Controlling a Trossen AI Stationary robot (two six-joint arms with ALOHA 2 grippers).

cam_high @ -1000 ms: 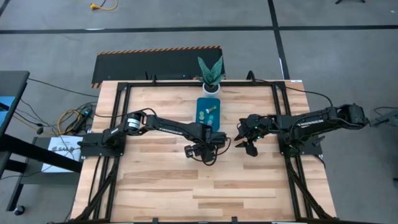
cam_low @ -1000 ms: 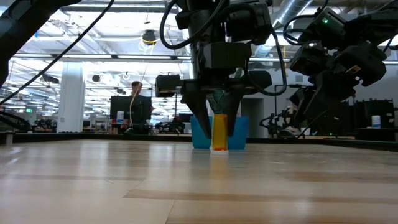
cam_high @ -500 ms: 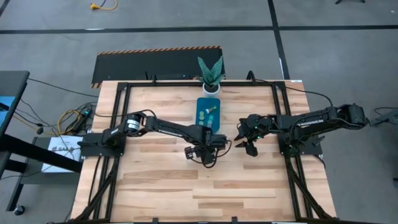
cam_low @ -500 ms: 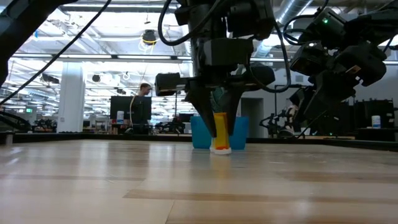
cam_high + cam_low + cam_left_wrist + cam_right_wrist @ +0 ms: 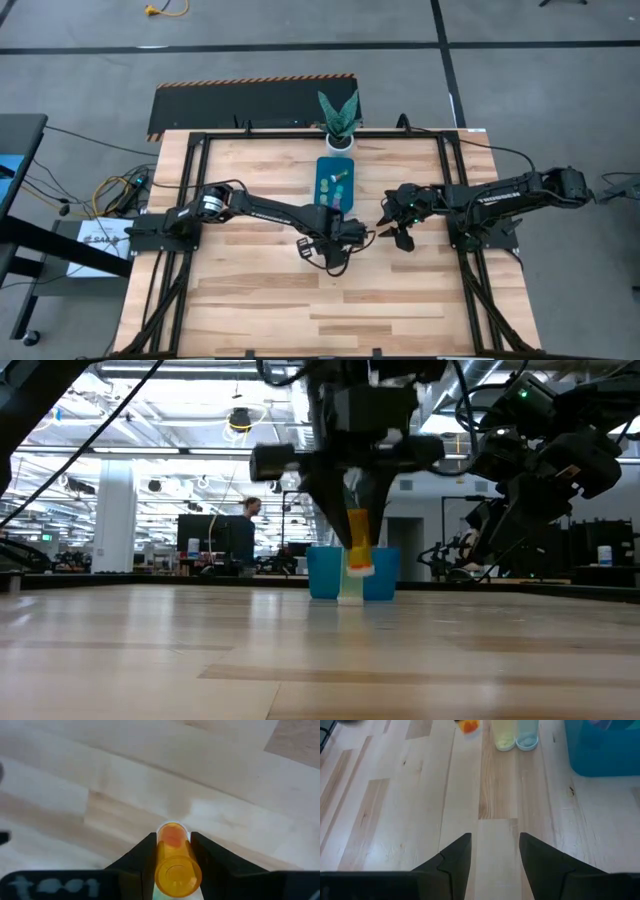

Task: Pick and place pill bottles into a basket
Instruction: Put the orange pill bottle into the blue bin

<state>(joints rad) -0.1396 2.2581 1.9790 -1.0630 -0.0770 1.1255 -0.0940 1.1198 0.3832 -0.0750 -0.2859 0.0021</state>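
Observation:
My left gripper [image 5: 336,238] is shut on an orange pill bottle [image 5: 357,540] with a white cap, held above the table in front of the teal basket [image 5: 322,572]. The basket [image 5: 336,180] stands at the far middle of the table with a few small bottles in it. My right gripper [image 5: 495,851] is open and empty, hovering to the right of the left one [image 5: 396,232]. A yellow bottle [image 5: 503,732] and a pale blue bottle [image 5: 526,732] stand on the table beside the basket [image 5: 602,750]. My left gripper pinches the orange bottle's round body [image 5: 172,851] between its two fingers [image 5: 142,857], which point down from above. The bottle is lifted clear of the table, slightly tilted, its white cap [image 5: 361,569] at the bottom.
A white pot with a green plant [image 5: 339,120] stands at the table's far edge behind the basket. Black frame rails [image 5: 200,160] run along the table's sides. Bare wood lies toward the near edge [image 5: 330,310]. A person [image 5: 247,535] stands in the room beyond.
My left gripper has closed its fingers on the orange bottle, which stood cap-down on the table, and has gone up with it. The bottle first tipped a little and now hangs clear of the table in front of the basket.

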